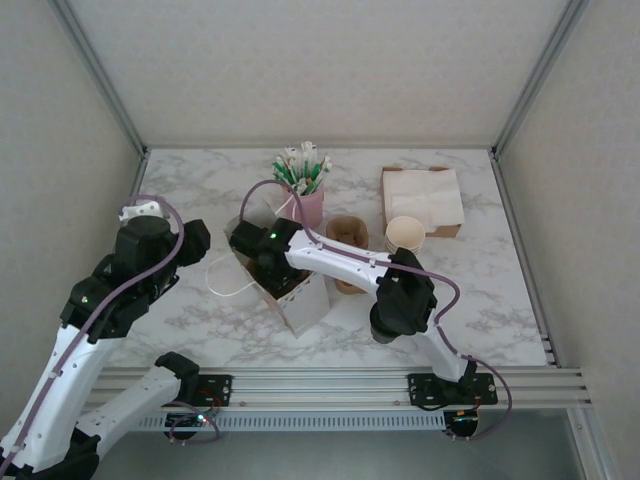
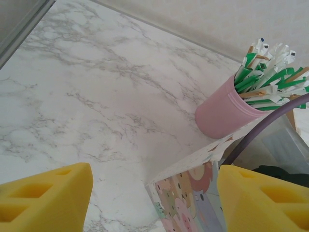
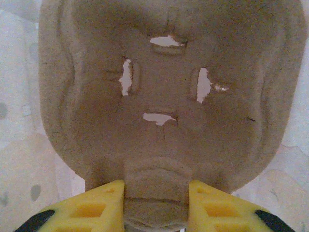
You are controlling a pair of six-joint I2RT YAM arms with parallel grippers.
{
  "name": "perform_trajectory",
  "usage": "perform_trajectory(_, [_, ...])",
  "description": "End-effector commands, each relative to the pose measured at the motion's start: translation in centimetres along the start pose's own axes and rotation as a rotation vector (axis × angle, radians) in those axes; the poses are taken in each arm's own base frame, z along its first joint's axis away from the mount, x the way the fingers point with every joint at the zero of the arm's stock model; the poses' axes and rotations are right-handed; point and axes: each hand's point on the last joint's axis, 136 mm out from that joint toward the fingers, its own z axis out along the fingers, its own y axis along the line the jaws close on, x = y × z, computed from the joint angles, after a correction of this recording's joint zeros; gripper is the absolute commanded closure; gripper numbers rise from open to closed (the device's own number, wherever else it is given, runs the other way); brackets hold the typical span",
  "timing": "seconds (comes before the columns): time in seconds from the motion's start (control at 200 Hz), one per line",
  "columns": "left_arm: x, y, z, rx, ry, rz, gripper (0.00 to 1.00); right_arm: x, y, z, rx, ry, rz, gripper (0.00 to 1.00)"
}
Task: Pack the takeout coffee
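The takeout coffee is out of view. My right gripper (image 3: 155, 193) is shut on the tab of a brown pulp cup carrier (image 3: 164, 87), which hangs flat in front of its camera. From above, that arm's wrist (image 1: 268, 250) reaches down into an open paper bag (image 1: 305, 303) at the table's middle. The bag's patterned wall and top corner (image 2: 193, 193) sit between and just beyond the yellow fingers (image 2: 48, 198) of my left gripper (image 2: 154, 193), which is open and holds nothing. The left gripper (image 1: 192, 240) hovers just left of the bag.
A pink cup of green and white sticks (image 1: 308, 200) stands right behind the bag. A stack of brown carriers (image 1: 347, 232), a stack of lidless cream cups (image 1: 405, 232) and a box of napkins (image 1: 422, 198) sit at the back right. One of the bag's white handles (image 1: 225, 280) trails left.
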Motion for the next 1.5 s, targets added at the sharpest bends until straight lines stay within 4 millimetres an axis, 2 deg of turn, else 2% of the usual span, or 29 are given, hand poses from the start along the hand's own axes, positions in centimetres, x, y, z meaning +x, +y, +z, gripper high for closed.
perform_trajectory(0.0, [0.0,1.0,-0.2,-0.042,-0.012,-0.014,0.31,0.2,-0.2,1.8,-0.007,0.020,0.037,0.68])
perform_trajectory(0.245, [0.0,0.9,-0.1,-0.042,-0.007,-0.017,0.31,1.0,-1.1,4.1,0.050,0.049,0.041,0.67])
perform_trajectory(0.661, [0.2,0.8,-0.1,-0.031,0.005,-0.026,0.31,2.8,-0.6,7.6,0.041,0.113,0.053,0.67])
perform_trajectory(0.791, [0.2,0.8,-0.2,-0.030,0.005,-0.028,0.31,2.9,-0.6,7.9,0.045,0.118,0.059,0.67])
perform_trajectory(0.926, [0.3,1.1,-0.3,-0.038,0.005,-0.025,0.30,2.2,-0.5,6.6,0.030,0.083,0.070,0.67])
perform_trajectory(1.111, [0.7,1.3,-0.1,-0.049,0.014,-0.032,0.30,0.1,-0.3,3.4,-0.002,-0.001,0.090,0.64])
perform_trajectory(1.156, [1.0,1.3,0.1,-0.050,0.021,-0.034,0.30,-0.3,-0.3,2.7,-0.005,-0.021,0.096,0.60])
perform_trajectory(1.236, [1.4,1.4,0.4,-0.054,0.034,-0.038,0.30,-1.0,-0.4,1.3,-0.011,-0.052,0.102,0.47])
perform_trajectory(1.497, [2.2,1.3,1.2,-0.055,0.057,-0.039,0.29,-2.9,-0.7,-2.9,-0.026,-0.146,0.110,0.29])
